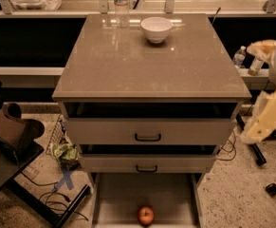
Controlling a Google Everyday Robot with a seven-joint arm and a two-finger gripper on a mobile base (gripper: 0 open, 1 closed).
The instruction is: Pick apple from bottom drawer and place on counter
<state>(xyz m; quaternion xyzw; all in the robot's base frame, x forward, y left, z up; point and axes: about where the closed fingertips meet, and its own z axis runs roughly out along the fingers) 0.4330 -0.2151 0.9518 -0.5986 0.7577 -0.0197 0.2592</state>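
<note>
the apple (146,215) lies near the front of the bottom drawer (118,198), which sits below two upper drawers (109,132). a bowl (156,29) and a bottle (121,6) stand at the back of the counter (147,70). the gripper (253,136) hangs right of the drawers.

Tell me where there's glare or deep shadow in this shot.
Camera view: glare streaks the counter near the bowl and bottle; the apple in the bottom drawer is dimly lit; the gripper hangs pale at the right edge.
</note>
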